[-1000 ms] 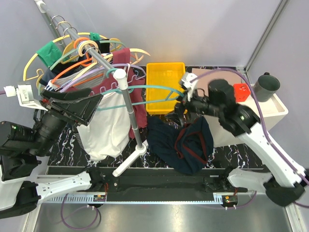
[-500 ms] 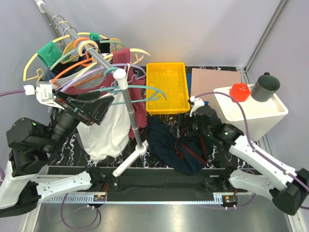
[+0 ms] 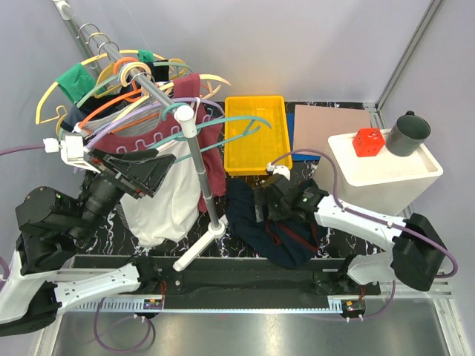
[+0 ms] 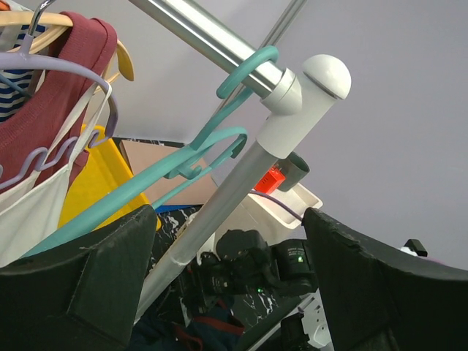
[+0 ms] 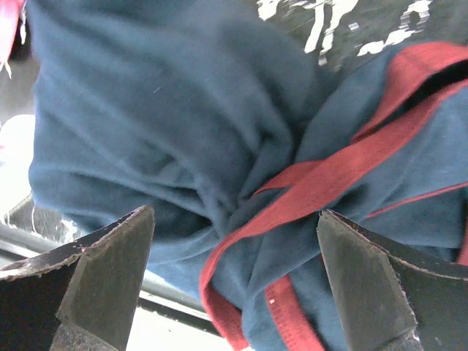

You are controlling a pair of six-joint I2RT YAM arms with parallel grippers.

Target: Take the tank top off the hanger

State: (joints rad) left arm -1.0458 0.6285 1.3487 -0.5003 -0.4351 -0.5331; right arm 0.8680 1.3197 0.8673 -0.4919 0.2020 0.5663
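Navy tank top (image 3: 249,222) lies crumpled on the counter (image 3: 349,239), off the teal hanger (image 4: 146,183). Right claw (image 5: 235,212) gapes wide over it; left claw (image 4: 228,212) gapes by the rail (image 4: 205,36).

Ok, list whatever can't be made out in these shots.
- Tank top lettering: top and right wrist views, lost in folds or under the right claw.
- Whether that claw touches the cloth: wrist view too close; top view, its own body covers the tips.
- Hanger arm's lower end: left wrist view, behind a left claw finger; top view, lost among shirts.
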